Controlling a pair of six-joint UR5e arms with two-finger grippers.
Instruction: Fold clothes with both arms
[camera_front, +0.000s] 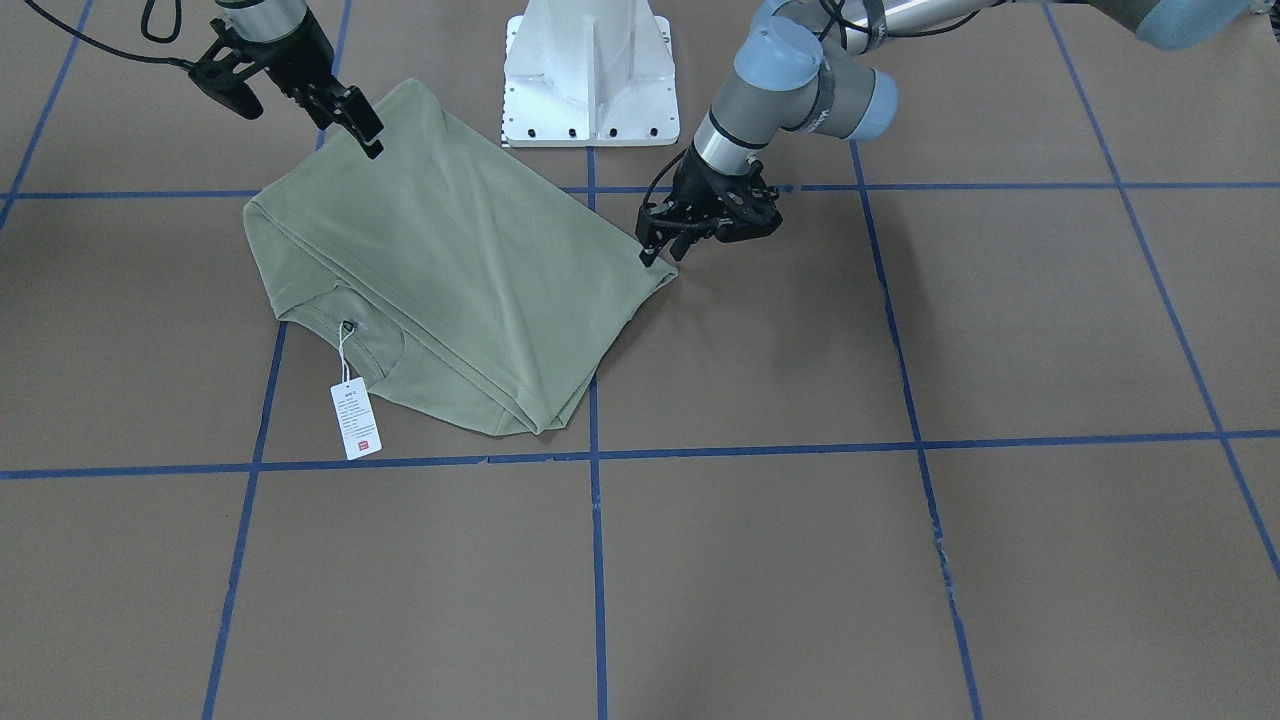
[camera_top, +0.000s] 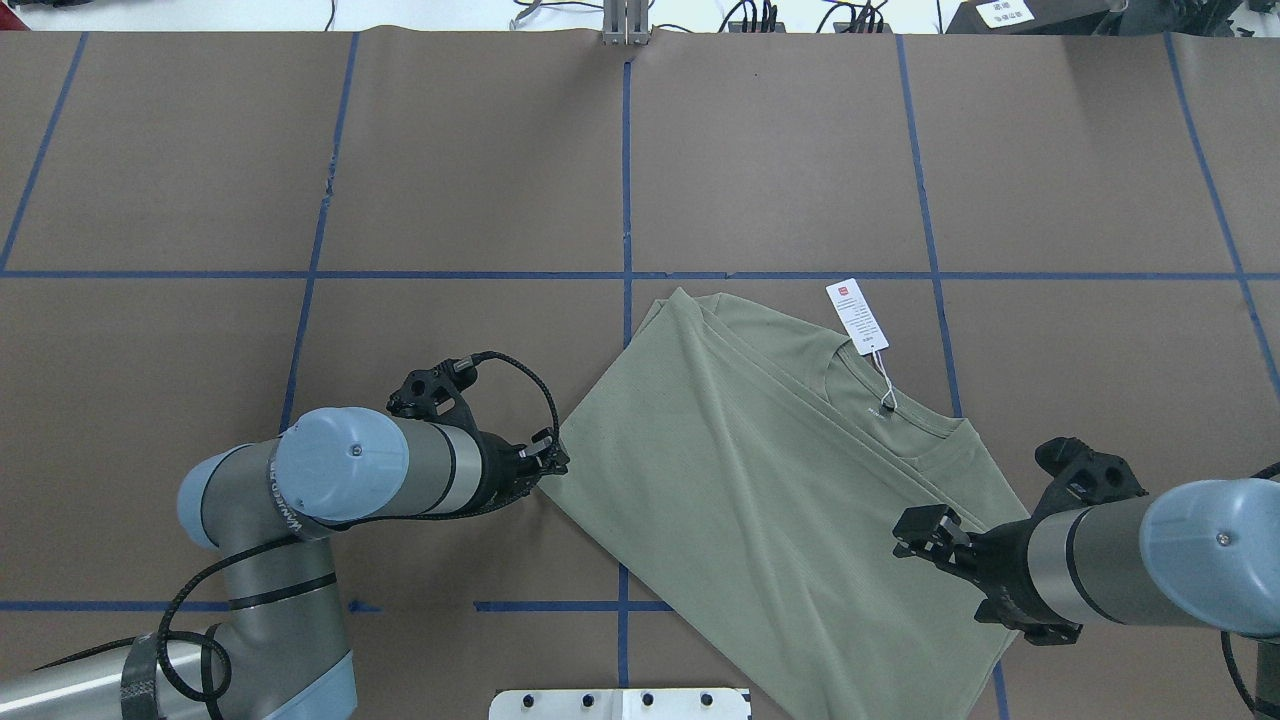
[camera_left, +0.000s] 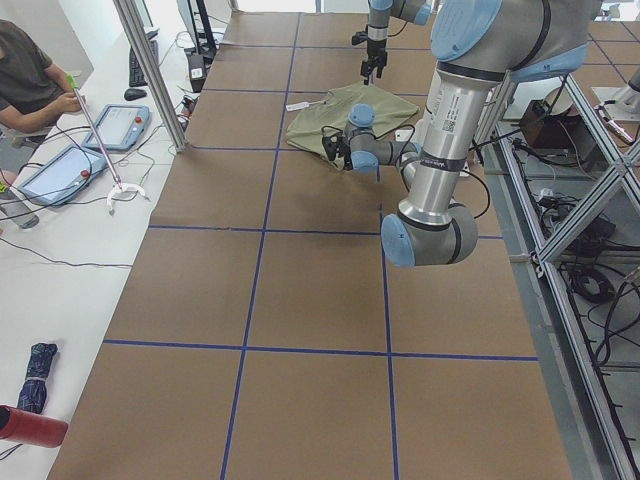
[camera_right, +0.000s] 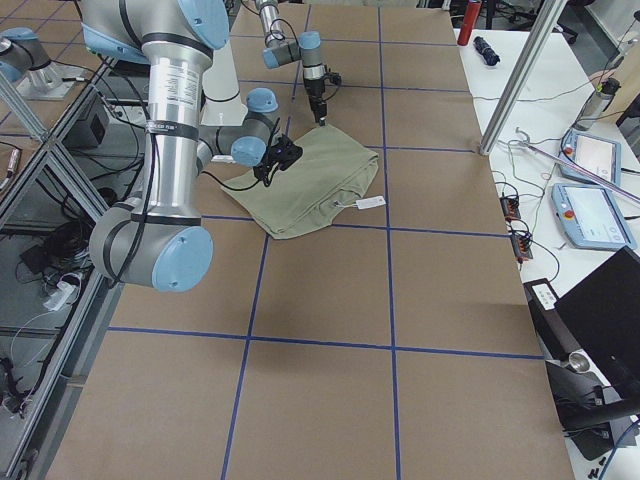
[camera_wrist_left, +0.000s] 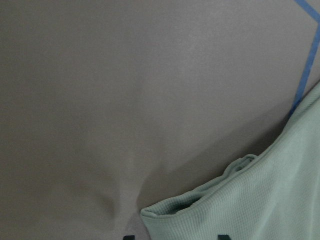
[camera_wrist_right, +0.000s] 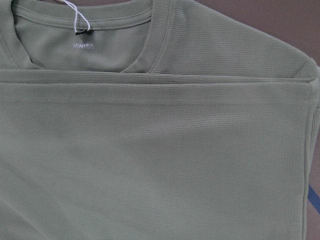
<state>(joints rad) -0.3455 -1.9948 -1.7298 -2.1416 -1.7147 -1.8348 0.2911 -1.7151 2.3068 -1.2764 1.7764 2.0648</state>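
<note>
The clothes are one sage-green shirt (camera_front: 450, 270) (camera_top: 770, 480), lying folded on the brown table. Its ribbed collar (camera_wrist_right: 155, 45) and white hang tag (camera_front: 356, 420) (camera_top: 857, 316) face away from the robot base. My left gripper (camera_front: 655, 250) (camera_top: 548, 466) is low at the shirt's corner nearest the left arm. It is open, and the folded corner (camera_wrist_left: 200, 210) lies between its fingertips (camera_wrist_left: 223, 236). My right gripper (camera_front: 360, 130) (camera_top: 920, 538) hovers open over the opposite edge of the shirt, holding nothing. Its fingers do not show in the right wrist view.
The white pedestal base (camera_front: 590, 80) (camera_top: 620, 703) stands just behind the shirt. Blue tape lines (camera_front: 596, 560) grid the table. A person (camera_left: 30, 80) sits at a side bench with tablets (camera_left: 55, 170), beyond a metal post (camera_left: 150, 70). Brown tabletop (camera_front: 900, 580) extends away from the robot.
</note>
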